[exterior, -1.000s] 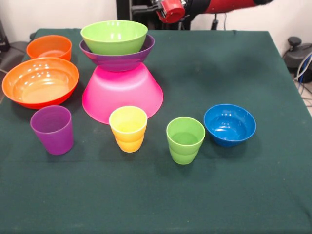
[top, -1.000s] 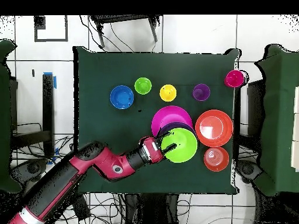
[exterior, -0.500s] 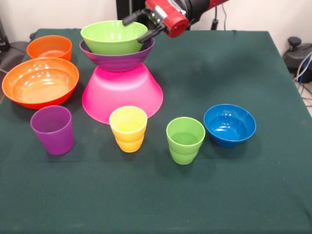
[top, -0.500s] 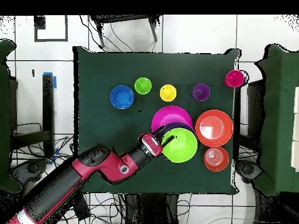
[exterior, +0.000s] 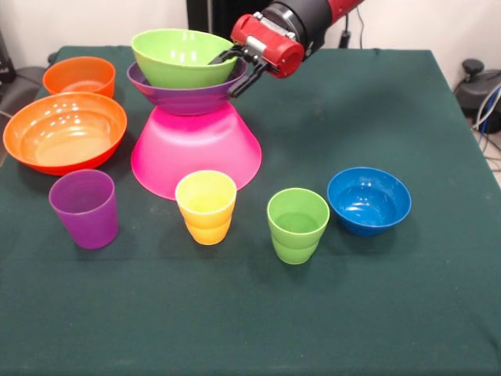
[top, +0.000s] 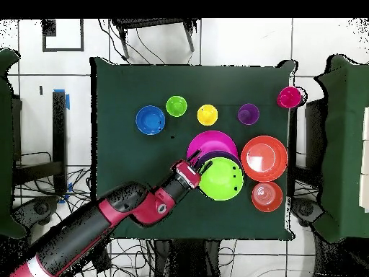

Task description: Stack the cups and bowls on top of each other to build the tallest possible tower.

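Note:
The tower stands mid-table: an inverted pink bowl [exterior: 196, 153] [top: 209, 141], a purple bowl [exterior: 188, 94] on it, and a lime green bowl [exterior: 182, 56] [top: 222, 179] on top. My gripper [exterior: 234, 69] [top: 193, 172] is open at the tower's top. One finger reaches inside the lime green bowl and the other sits outside, below the purple rim. In a row in front stand the purple cup [exterior: 84, 208] [top: 248, 113], yellow cup [exterior: 206, 207] [top: 207, 114] and green cup [exterior: 297, 225] [top: 176, 106]. A pink cup [top: 290, 96] sits at a table corner.
A large orange bowl [exterior: 65, 131] [top: 264, 158] and a small orange bowl [exterior: 79, 76] [top: 267, 196] lie beside the tower. A small blue bowl [exterior: 369, 200] [top: 150, 119] sits at the end of the cup row. My arm [top: 122, 213] crosses the table's robot-side edge.
My gripper came down from above the tower to its top and now straddles the bowl rims. The lime green bowl has shifted and tipped slightly.

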### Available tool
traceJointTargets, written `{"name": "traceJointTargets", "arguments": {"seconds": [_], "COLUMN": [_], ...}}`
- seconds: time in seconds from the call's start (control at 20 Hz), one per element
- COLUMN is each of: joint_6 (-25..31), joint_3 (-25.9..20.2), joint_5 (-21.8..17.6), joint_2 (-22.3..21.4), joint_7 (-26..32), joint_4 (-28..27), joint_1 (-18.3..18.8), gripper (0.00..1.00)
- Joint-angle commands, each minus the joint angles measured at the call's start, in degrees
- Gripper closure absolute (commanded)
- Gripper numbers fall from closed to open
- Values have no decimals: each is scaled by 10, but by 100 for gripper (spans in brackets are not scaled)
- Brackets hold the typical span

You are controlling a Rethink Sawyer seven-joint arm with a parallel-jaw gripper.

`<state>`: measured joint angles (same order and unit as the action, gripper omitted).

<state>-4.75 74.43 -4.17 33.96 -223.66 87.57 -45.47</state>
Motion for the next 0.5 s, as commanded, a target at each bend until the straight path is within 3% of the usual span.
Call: {"name": "traceJointTargets", "arguments": {"seconds": [0.05,0.5], "joint_6": [-82,-90], "joint_3": [-78,-96], "joint_5": [56,29], "joint_2": [-12,-62], "joint_7": [-10,21], "joint_4": [0,27], "joint_1": [16,16], "gripper": [0,0]}}
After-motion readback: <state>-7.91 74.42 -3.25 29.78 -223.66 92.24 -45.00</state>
